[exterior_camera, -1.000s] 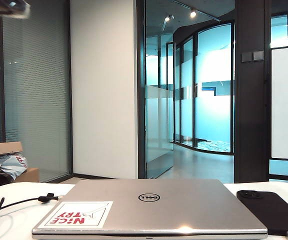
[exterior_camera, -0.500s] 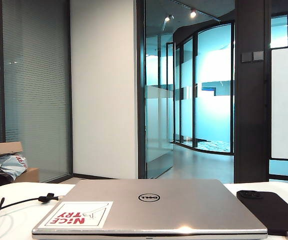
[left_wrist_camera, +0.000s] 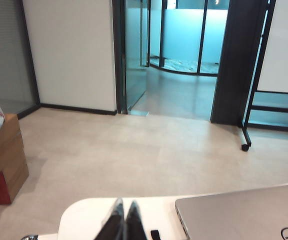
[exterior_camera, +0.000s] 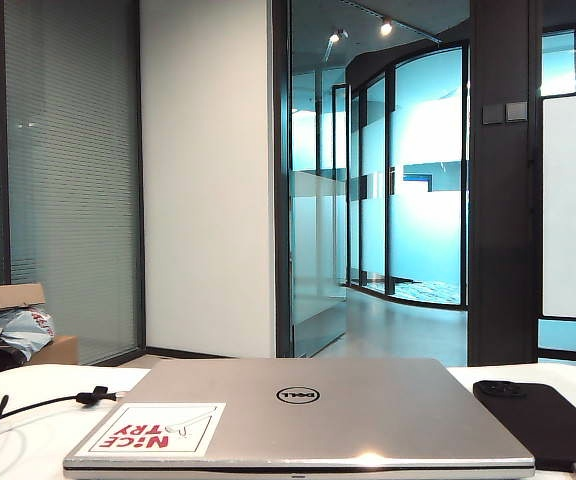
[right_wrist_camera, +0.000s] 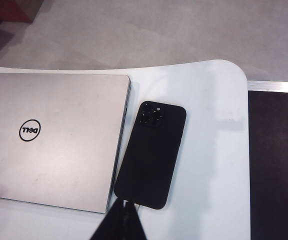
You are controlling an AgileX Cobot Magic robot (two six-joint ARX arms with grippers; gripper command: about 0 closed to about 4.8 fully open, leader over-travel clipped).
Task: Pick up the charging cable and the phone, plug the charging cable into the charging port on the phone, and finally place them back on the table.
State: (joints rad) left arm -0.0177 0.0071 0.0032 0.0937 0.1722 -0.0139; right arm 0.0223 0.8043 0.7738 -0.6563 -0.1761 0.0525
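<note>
Now, operator, start at the left edge of the table (exterior_camera: 28,440): you see the charging cable (exterior_camera: 28,405) lying there as a thin black cord, its black tie strap sitting on the white surface just off the laptop's far left corner. The plug tip does not show along that stretch.

Your left gripper (left_wrist_camera: 122,225) is out of the exterior view; its wrist camera shows the two dark fingers pressed together with nothing between them, hanging above the rounded left corner of the tabletop beside the laptop's edge.

Move to the middle and you find the closed silver laptop (exterior_camera: 303,410) filling most of the surface, with a red-lettered sticker (exterior_camera: 153,428) on the near left part of its lid. Nothing rests on the lid.

At the right edge of the laptop lies the phone (right_wrist_camera: 151,152), flat and camera-side up, its round camera bump toward the far edge of the table. It runs just beside the laptop's right side, angled a little, with bare white tabletop between it and the right edge.

Your right gripper (right_wrist_camera: 120,222) hangs well above the table, in its wrist view by the phone's near short edge, fingers clenched together. Something thin meets that edge by the fingertips in that view; you cannot tell whether it is the plug. The charging port itself is hidden.

No box or tray stands on the table.
</note>
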